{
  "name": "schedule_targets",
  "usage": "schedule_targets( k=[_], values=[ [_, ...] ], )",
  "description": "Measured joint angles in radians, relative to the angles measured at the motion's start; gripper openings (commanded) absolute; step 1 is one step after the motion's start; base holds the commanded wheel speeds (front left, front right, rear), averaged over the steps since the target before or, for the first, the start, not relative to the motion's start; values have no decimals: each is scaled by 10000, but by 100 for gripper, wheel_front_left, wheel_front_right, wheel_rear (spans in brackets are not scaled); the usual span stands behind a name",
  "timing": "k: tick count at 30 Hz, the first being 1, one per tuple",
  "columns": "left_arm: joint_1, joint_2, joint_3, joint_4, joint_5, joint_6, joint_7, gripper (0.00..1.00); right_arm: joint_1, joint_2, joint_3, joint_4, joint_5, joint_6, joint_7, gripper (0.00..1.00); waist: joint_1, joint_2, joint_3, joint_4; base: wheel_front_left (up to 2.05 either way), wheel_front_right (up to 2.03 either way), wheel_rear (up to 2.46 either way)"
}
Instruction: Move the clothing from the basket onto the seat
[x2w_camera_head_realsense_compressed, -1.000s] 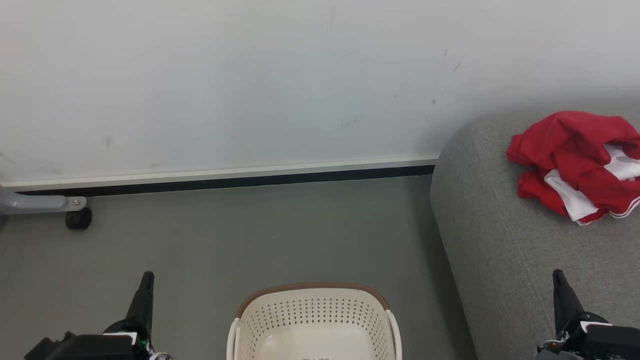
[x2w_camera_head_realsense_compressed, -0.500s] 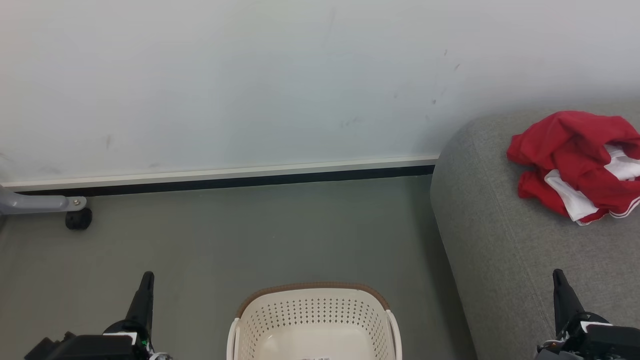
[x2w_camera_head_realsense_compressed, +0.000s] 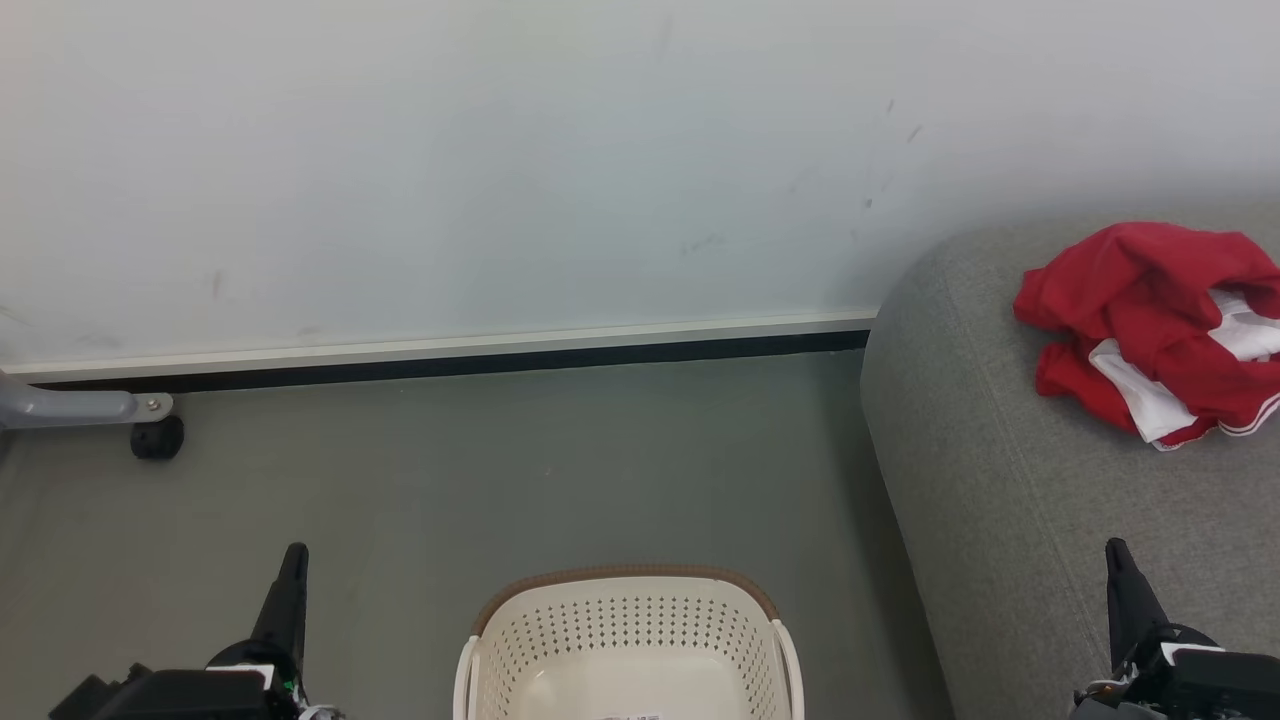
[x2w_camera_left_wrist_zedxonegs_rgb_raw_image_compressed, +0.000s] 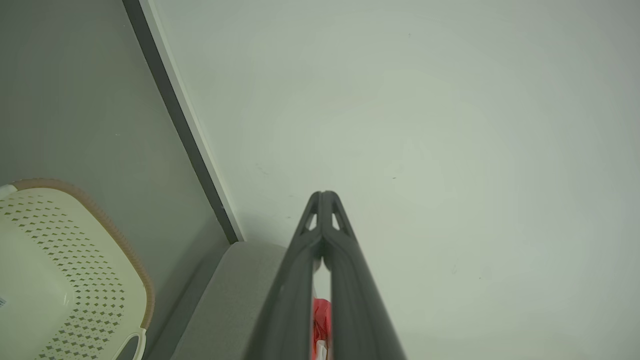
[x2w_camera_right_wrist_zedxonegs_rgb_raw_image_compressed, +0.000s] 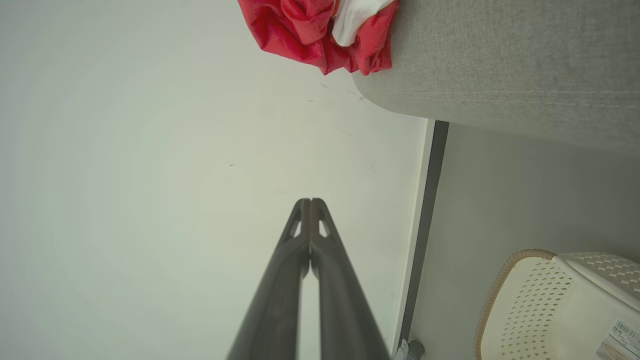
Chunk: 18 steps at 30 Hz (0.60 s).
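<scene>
The red and white clothing (x2w_camera_head_realsense_compressed: 1155, 325) lies bunched on the grey seat (x2w_camera_head_realsense_compressed: 1010, 500) at the right, near the wall. The cream basket (x2w_camera_head_realsense_compressed: 625, 640) with its brown rim stands on the floor at bottom centre; the part of its inside that shows holds only a label. My left gripper (x2w_camera_head_realsense_compressed: 293, 555) is shut at the lower left, over the floor beside the basket. My right gripper (x2w_camera_head_realsense_compressed: 1117, 550) is shut at the lower right, over the seat, well short of the clothing. The left wrist view shows the shut left gripper (x2w_camera_left_wrist_zedxonegs_rgb_raw_image_compressed: 324, 194), the basket (x2w_camera_left_wrist_zedxonegs_rgb_raw_image_compressed: 75, 270) and a sliver of clothing (x2w_camera_left_wrist_zedxonegs_rgb_raw_image_compressed: 321, 320). The right wrist view shows the shut right gripper (x2w_camera_right_wrist_zedxonegs_rgb_raw_image_compressed: 310, 201), clothing (x2w_camera_right_wrist_zedxonegs_rgb_raw_image_compressed: 320, 30), seat (x2w_camera_right_wrist_zedxonegs_rgb_raw_image_compressed: 500, 60) and basket (x2w_camera_right_wrist_zedxonegs_rgb_raw_image_compressed: 560, 305).
A white wall (x2w_camera_head_realsense_compressed: 500, 160) with a dark skirting strip (x2w_camera_head_realsense_compressed: 450, 362) runs behind the grey floor (x2w_camera_head_realsense_compressed: 500, 470). A grey metal leg with a black caster (x2w_camera_head_realsense_compressed: 155, 437) stands at the far left by the wall.
</scene>
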Motion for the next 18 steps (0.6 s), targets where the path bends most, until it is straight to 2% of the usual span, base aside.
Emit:
schedule_targets(
  k=[18],
  values=[
    [0,0,0,2,0,0,0,0,0,0,2,0,0,0,-2,0,0,0,0,0,0,0,0]
  ],
)
